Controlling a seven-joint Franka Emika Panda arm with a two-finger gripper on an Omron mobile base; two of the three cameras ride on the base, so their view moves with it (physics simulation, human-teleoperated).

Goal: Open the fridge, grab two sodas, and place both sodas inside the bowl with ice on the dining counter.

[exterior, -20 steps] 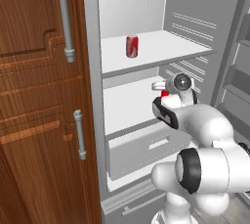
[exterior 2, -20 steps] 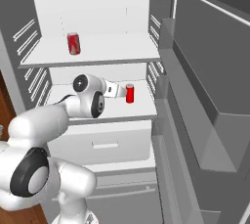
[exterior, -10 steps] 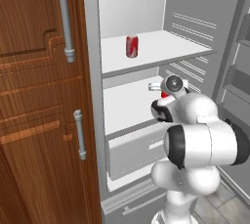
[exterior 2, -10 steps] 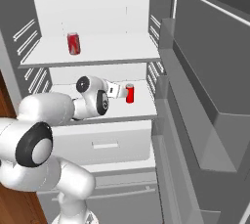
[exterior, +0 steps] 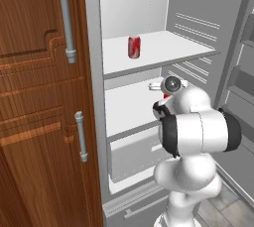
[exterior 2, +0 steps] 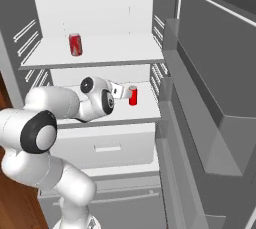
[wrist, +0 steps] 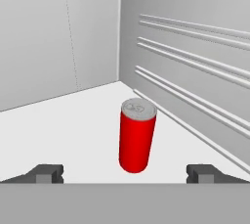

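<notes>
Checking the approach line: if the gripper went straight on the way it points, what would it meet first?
Most likely the red soda can on the middle fridge shelf. It stands upright between the open jaws' line, apart from them; how far off it is stays unclear.

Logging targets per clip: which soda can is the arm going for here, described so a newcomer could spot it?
Start at the open fridge and find its two white shelves. The soda can stands upright on the lower shelf, near the ribbed right wall. Unlike the other can on the upper shelf, this one sits just ahead of the gripper, whose jaws are open.
</notes>
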